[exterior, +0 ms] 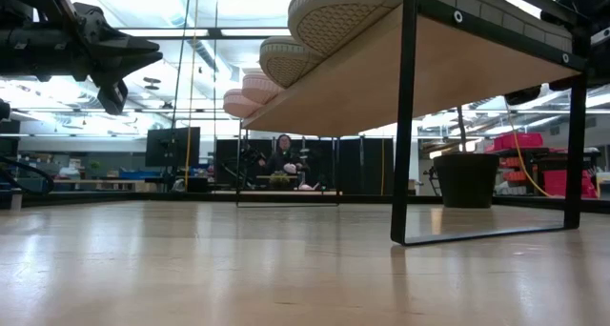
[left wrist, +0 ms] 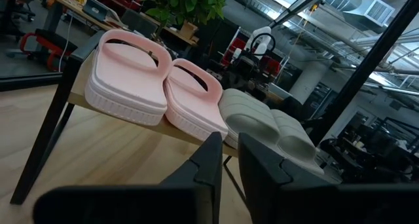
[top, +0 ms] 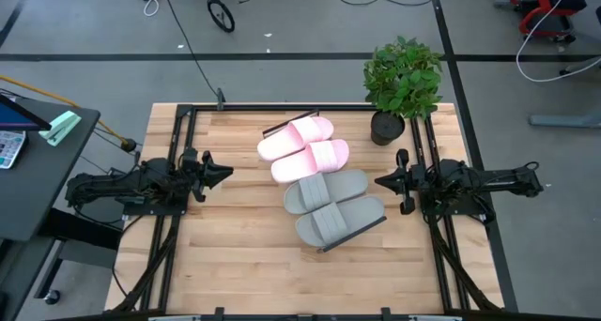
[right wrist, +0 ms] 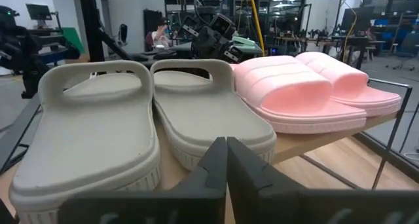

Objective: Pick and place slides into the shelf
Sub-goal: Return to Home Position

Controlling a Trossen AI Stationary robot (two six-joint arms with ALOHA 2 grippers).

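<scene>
The left tool [left wrist: 230,140] sits nearest the left wrist camera. Its 2 dark, blocky fingers are drawn together to a thin slit and clamp on nothing. Ahead of it, and apart from it, stands the shelf [left wrist: 80,80], a flat light-wood board on thin black metal legs, carrying all 4 slides side by side. The 2 pink slides [left wrist: 127,73] turn their smooth footbeds and heels toward this tool, while the 2 grey slides [left wrist: 252,119] turn their ribbed straps and toes toward it. In the right wrist view the right tool [right wrist: 226,145] has its fingers pressed together, empty, near the grey heels but not touching them; here the pink pair shows its ribbed straps. In the high view the shelf stands in the middle of the table [top: 235,265] between the 2 tools, which hang apart from it toward the table's side edges. The row runs diagonally, pink toward the far edge and grey toward the near edge, with each slide's long axis lying roughly crosswise from one arm to the other. A potted plant [top: 404,82] stands at the far right corner. In the low view the plank table stretches under the raised shelf, and 4 treaded soles overhang its edge, grey nearest. The left tool hangs at upper left, and a person [exterior: 284,159] sits far back in the room.
</scene>
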